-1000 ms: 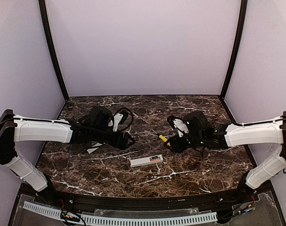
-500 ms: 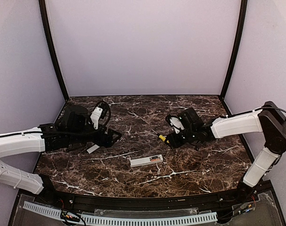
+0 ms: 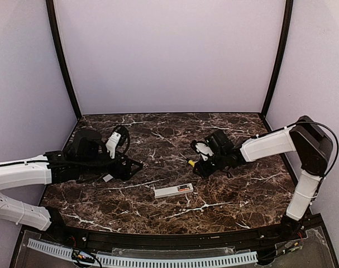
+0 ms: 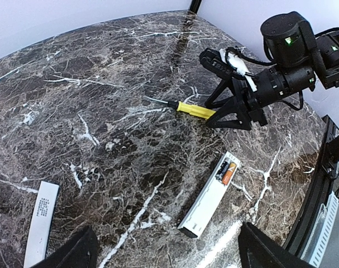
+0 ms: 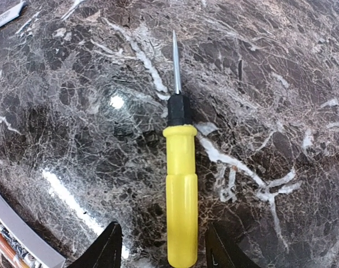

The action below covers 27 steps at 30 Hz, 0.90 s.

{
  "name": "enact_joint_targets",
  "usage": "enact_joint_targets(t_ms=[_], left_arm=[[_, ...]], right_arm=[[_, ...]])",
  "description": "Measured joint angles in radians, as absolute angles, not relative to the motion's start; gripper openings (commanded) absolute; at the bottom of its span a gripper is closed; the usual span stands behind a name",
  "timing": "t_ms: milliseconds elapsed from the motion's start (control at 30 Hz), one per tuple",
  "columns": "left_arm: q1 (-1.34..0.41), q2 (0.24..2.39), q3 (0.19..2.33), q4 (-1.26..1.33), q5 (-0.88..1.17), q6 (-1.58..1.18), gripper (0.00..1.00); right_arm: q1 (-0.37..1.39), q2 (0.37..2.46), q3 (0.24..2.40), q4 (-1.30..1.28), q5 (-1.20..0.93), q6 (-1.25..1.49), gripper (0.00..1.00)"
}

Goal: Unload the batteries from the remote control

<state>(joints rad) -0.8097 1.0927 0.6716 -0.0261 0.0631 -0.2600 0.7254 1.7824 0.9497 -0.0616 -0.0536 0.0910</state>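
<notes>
The remote control [image 3: 173, 191] lies flat near the table's front middle, back side up, its compartment open at the right end. One orange battery [image 4: 228, 174] sits in that compartment beside a dark one. The remote [image 4: 208, 195] is below and ahead of my left gripper [image 4: 169, 258], which stands open and holds nothing. In the top view the left gripper [image 3: 137, 164] is left of the remote. My right gripper [image 5: 163, 252] is open, straddling the handle of a yellow screwdriver [image 5: 181, 201] with gaps on both sides. The remote's end [image 5: 24, 240] shows at that view's bottom left.
The screwdriver [image 3: 191, 163] lies on the marble behind the remote, its tip pointing left, with the right gripper [image 3: 198, 167] over it. A flat whitish cover strip [image 4: 42, 220] lies by the left gripper, also seen from above as a strip [image 3: 108, 178].
The left arm has drawn back to the left, away from the remote. The right gripper has shifted slightly left over the screwdriver handle and its jaws have narrowed a little.
</notes>
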Motion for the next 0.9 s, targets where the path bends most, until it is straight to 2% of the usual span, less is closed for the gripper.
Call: enact_joint_targets(t_ms=[133,300,500,600,900], left_arm=[[-0.810,1.093,0.672,-0.022,0.077,-0.255,0.86],[-0.810,1.094,0.672,-0.020,0.088,-0.253,0.85],[-0.810,1.101,0.672,-0.015,0.093,-0.247,0.85],[-0.810,1.110,0.672,-0.015,0.094,-0.245,0.85],[-0.810,1.156,0.671,0.048,0.101,-0.233,0.85]], right_arm=[[0.722,1.812,0.961,-0.061,-0.060,0.075,0.45],[0.707,1.824,0.965,-0.059,-0.075,0.055,0.32],[0.699,1.831,0.965,-0.051,-0.082,0.041,0.09],[0.699,1.831,0.965,-0.046,-0.086,0.035,0.02],[0.698,1.818,0.965,-0.070,-0.096,0.022,0.00]])
